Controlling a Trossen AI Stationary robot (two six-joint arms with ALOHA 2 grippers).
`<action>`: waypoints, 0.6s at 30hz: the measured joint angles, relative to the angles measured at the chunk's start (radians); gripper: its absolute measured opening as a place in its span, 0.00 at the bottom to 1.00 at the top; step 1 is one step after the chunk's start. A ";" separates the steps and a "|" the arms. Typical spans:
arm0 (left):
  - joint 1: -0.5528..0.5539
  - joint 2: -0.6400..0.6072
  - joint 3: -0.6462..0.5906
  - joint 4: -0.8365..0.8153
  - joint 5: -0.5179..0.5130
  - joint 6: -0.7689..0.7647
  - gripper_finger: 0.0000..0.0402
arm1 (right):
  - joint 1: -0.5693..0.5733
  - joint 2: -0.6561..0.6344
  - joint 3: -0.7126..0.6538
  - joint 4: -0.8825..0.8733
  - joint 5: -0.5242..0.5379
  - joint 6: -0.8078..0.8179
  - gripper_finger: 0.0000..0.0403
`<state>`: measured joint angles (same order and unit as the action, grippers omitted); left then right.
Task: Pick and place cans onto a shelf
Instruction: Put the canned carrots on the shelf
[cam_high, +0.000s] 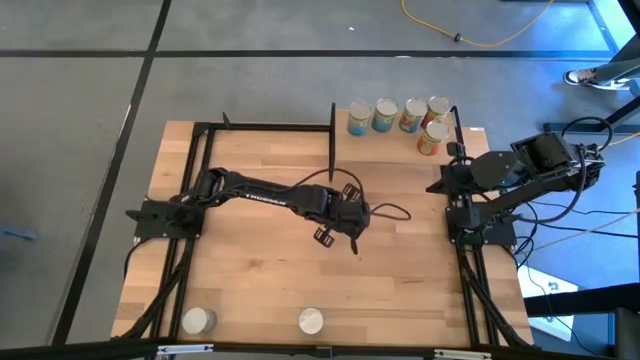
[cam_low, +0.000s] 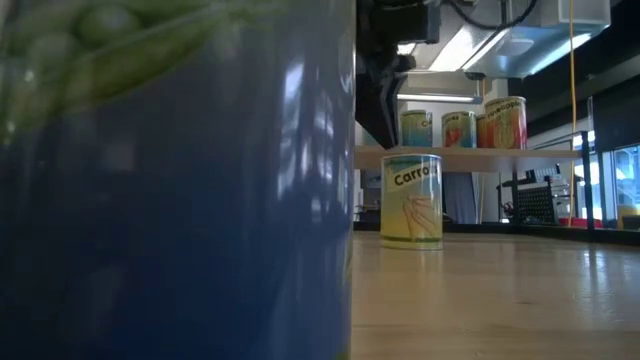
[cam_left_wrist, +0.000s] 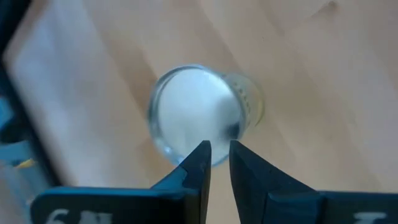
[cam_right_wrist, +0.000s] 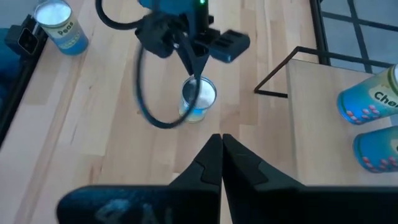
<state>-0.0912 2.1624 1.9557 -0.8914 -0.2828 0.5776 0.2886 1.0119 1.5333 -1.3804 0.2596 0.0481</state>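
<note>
Mid worktop: the left end effector hangs over a silver-topped tin can.
Raised light-wood shelf: five cans crowd it.
Near edge: two cans stand apart.

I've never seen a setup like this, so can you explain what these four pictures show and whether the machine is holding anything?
Two dark robot arms work at a wooden table. One picture looks straight down, one looks across the tabletop, and two come from cameras on the arms' wrists. The left claw hangs mid-table right over a can, holding nothing as far as I can see. The right claw waits shut at the table's right side. Five cans stand on the raised shelf; two more sit near the front edge.
</note>
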 joint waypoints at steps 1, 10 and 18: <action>-0.009 0.000 0.015 -0.021 -0.033 -0.002 0.13 | 0.000 0.000 0.000 0.000 0.000 -0.006 0.02; -0.036 -0.001 0.228 -0.259 -0.098 -0.135 0.13 | 0.000 0.011 -0.010 0.000 0.159 0.075 0.02; -0.036 -0.046 0.375 -0.427 -0.099 -0.191 0.10 | 0.000 0.066 -0.112 0.014 0.096 0.009 0.01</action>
<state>-0.1276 2.1168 2.3308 -1.3186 -0.3818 0.3862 0.2883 1.0775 1.4217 -1.3669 0.3552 0.0572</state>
